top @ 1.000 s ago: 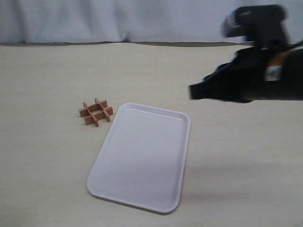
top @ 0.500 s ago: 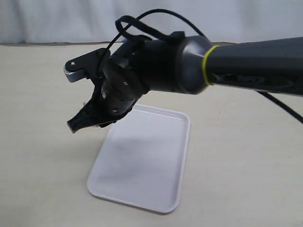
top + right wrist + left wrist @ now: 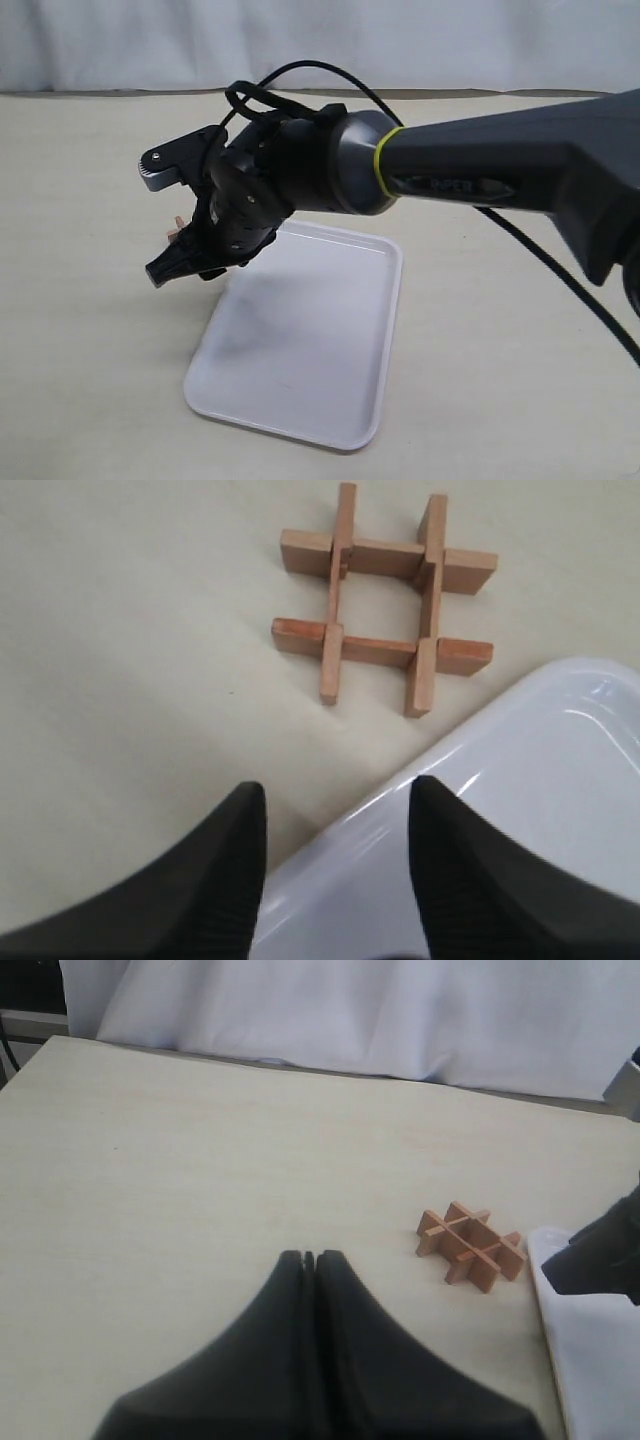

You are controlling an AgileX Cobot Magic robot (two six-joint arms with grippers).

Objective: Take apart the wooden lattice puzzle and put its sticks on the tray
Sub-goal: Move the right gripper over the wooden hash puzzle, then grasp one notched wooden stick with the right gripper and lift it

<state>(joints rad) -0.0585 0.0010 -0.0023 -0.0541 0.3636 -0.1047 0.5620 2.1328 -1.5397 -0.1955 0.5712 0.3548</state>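
Observation:
The wooden lattice puzzle (image 3: 380, 650) lies whole and flat on the table, its four sticks still interlocked, just beyond a corner of the white tray (image 3: 560, 780). My right gripper (image 3: 338, 792) hangs open above that tray corner, short of the puzzle and holding nothing. In the exterior view the right gripper (image 3: 165, 268) covers nearly all of the puzzle (image 3: 177, 228), and the tray (image 3: 300, 340) is bare. The left wrist view shows the puzzle (image 3: 470, 1247) off to one side of my left gripper (image 3: 310, 1257), which is shut and empty.
The right arm (image 3: 450, 170) stretches across the table from the right, with a black cable looping over it. A white cloth backdrop (image 3: 300, 40) runs along the far table edge. Pale tabletop (image 3: 200, 1160) surrounds the puzzle.
The right arm has swung in from the far right across the tray to the puzzle's side. In the last half second it dropped slightly lower. Puzzle and tray have not moved.

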